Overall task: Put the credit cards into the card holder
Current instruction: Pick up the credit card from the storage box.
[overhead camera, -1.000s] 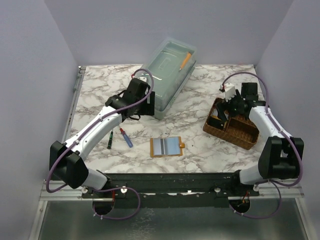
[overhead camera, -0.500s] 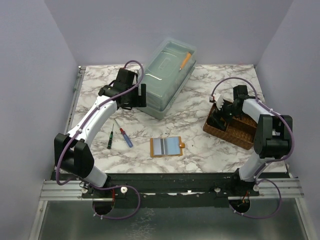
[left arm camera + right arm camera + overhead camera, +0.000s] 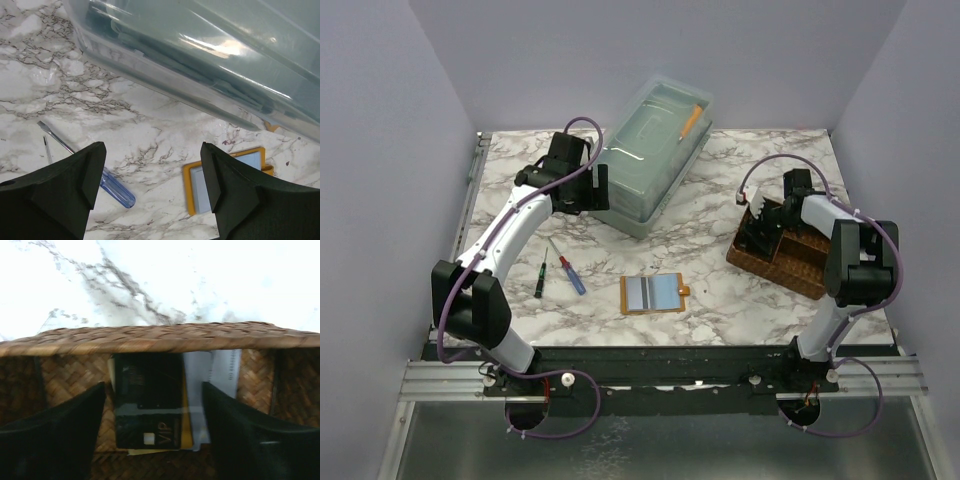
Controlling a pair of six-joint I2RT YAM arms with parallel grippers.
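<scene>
Nothing slotted yet! The flat orange-tan leather card holder (image 3: 653, 293) lies open at the near centre of the marble table (image 3: 740, 300). The thin credit cards (image 3: 147, 405), a dark one on top, sit stacked in the brown woven divided tray (image 3: 150, 337) on the right. The right gripper (image 3: 153, 390) is down in the tray around them, fingers spread and empty. The left gripper (image 3: 152, 155), also spread, hangs beside the clear plastic lidded box (image 3: 655, 150). Every card is left to move.

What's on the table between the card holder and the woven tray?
Nothing. In the top view, only bare marble tabletop lies between the card holder and the woven tray.
</scene>
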